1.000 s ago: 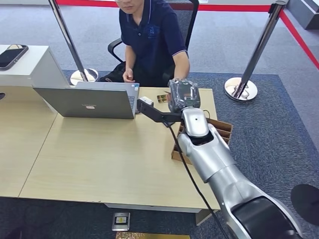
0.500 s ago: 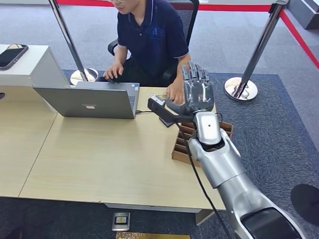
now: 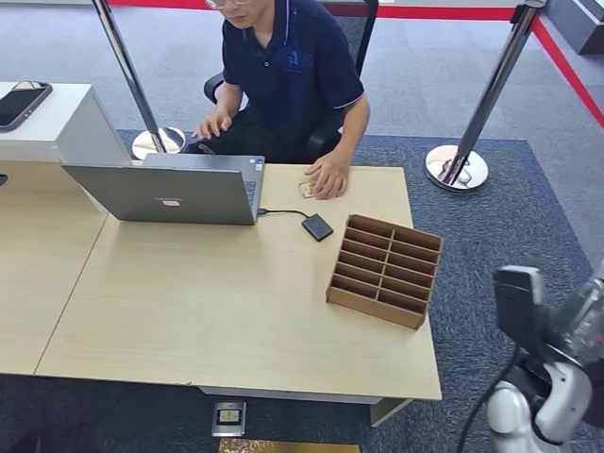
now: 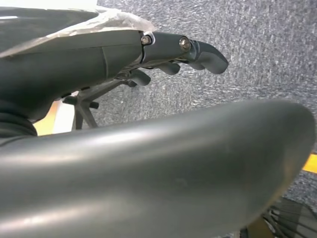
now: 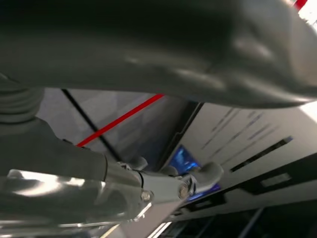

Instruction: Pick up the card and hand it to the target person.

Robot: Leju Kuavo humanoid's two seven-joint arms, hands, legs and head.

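Right hand point(image 5: 149, 183) holds nothing, its fingers reaching loosely out against a blurred room. Left hand point(image 4: 176, 52) is likewise empty, fingers extended over grey carpet.

On the desk point(image 3: 213, 302) there is 1 card point(image 3: 307, 189), lying at the far edge under the fingertips of the person's hand point(image 3: 327, 176). 1 person point(image 3: 289, 66) sits behind the desk (other hand at the laptop's far side). Also on the desk: 1 laptop point(image 3: 171, 189), 1 small dark device point(image 3: 317, 226) cabled to it, and 1 brown slotted tray point(image 3: 384, 270) whose slots look empty. 1 phone point(image 3: 22, 104) rests on the white stand point(image 3: 71, 127). 2 chrome posts point(image 3: 456, 165) stand on the carpet behind.
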